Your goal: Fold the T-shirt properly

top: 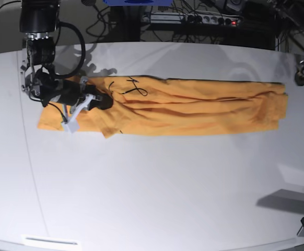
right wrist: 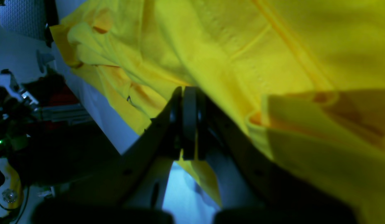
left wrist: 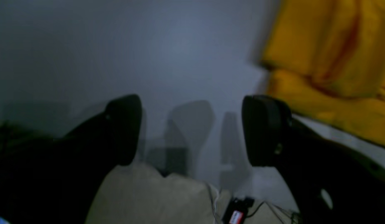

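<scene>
The T-shirt (top: 194,107) lies long and flat on the table (top: 152,193), the right gripper (right wrist: 189,124) pinches its collar end, the left gripper (left wrist: 192,130) hangs open beside it, so next is probably folding it shorter.

Wrist views were dim and blurred; the base view was bright, with the white surface (top: 157,188) bowed at the edges.

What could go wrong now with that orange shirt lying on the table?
The right pincer is shut on the T-shirt near its collar end; pulling could drag or bunch the long folded strip. The left pincer is open, holding nothing, off the cloth, so the far end lies free and could skew.
</scene>
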